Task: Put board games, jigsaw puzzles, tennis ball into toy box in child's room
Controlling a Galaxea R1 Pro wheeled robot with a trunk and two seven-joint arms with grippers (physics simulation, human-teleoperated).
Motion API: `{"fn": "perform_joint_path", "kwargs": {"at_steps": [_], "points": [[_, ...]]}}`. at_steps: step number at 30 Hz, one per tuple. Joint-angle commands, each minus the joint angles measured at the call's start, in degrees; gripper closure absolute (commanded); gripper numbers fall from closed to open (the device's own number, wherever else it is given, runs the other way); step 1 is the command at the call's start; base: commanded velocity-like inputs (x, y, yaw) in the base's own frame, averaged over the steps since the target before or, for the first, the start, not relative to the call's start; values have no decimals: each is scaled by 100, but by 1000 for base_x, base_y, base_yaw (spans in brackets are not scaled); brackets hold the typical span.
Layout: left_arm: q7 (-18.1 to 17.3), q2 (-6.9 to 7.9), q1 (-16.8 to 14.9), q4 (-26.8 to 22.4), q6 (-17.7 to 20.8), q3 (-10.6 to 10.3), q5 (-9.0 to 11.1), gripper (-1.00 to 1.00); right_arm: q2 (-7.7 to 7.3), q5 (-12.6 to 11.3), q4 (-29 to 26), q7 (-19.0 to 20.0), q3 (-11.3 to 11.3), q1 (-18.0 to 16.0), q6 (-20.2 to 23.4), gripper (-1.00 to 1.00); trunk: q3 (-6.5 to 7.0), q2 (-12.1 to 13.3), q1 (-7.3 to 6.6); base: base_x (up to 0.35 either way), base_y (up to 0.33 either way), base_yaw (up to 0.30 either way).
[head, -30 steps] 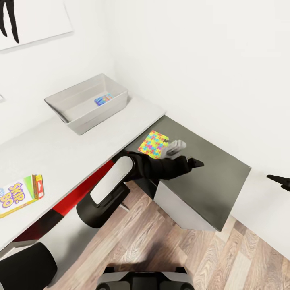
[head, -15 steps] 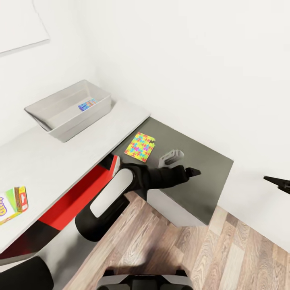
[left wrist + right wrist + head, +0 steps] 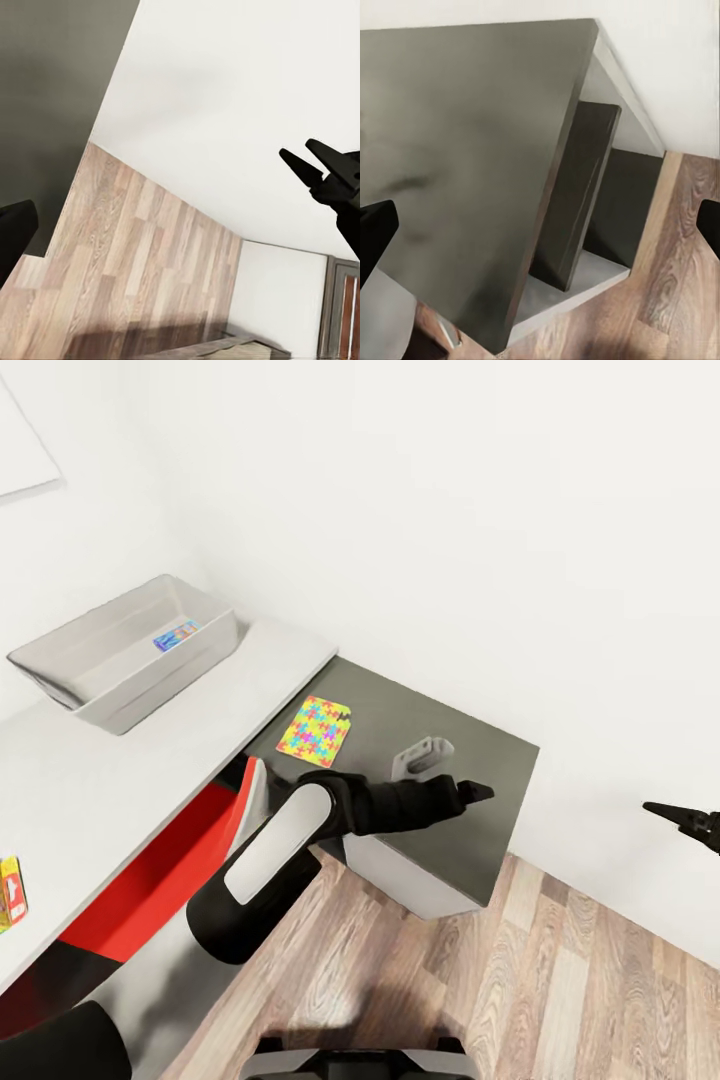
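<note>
While your puzzle [image 3: 314,731] lies flat on the dark cabinet [image 3: 470,810] beside the table [image 3: 150,760], the toy box [image 3: 120,650] on the table holds a small blue game [image 3: 175,636]. Your left gripper [image 3: 478,791] hangs over the cabinet, its state unclear. Your right gripper [image 3: 672,815], fingers spread wide, holds nothing.

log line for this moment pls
puzzle: on dark cabinet | toy box: holds blue game | left gripper: over cabinet
</note>
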Motion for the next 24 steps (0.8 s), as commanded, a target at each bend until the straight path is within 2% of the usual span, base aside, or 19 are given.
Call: {"fn": "perform_joint_path", "kwargs": {"at_steps": [1,7,12,14,15,21,24], "points": [[57,0,-2,-5,-1,1,49,-100,5,60,4,57,10,-9,27,-100,-1,-9,3,0,0,-212],[57,8,3,-1,-1,2,42,-100,78,67,9,27,130,-26,27,-100,41,-9,3,0,0,-212],[60,40,11,0,-1,8,42,-100,192,127,11,-144,258,-46,27,-100,75,-9,3,0,0,-210],[75,72,26,1,1,18,44,-100,300,205,12,-346,333,-66,27,-100,90,-9,3,0,0,-205],[75,72,26,1,1,18,44,-100,300,205,12,-346,333,-66,27,-100,97,-9,3,0,0,-203],[90,158,106,-10,29,127,52,-100,688,354,8,-838,450,-177,27,-100,142,-9,3,0,0,-192],[97,172,119,-12,43,166,50,-100,771,375,7,-909,467,-204,27,-100,165,-9,3,0,0,-186]]}}
